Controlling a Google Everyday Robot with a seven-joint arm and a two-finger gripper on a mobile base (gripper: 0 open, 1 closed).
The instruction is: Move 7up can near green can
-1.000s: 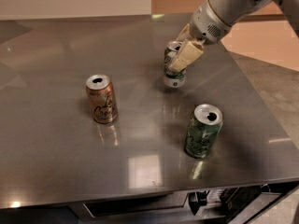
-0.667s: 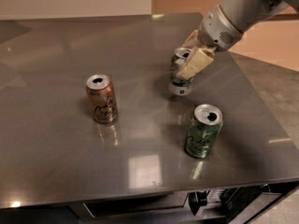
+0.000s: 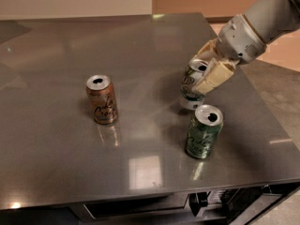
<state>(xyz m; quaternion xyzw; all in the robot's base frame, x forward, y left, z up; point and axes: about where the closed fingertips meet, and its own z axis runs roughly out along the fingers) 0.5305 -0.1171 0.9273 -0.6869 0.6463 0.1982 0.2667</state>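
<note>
The 7up can [image 3: 189, 86] is pinched between the fingers of the gripper [image 3: 200, 77], which is seen at the right side of the table [image 3: 56, 163]. The can is tipped a little and is held just behind the green can [image 3: 203, 133]. An orange can [image 3: 101, 100] is set well apart, on the left.
</note>
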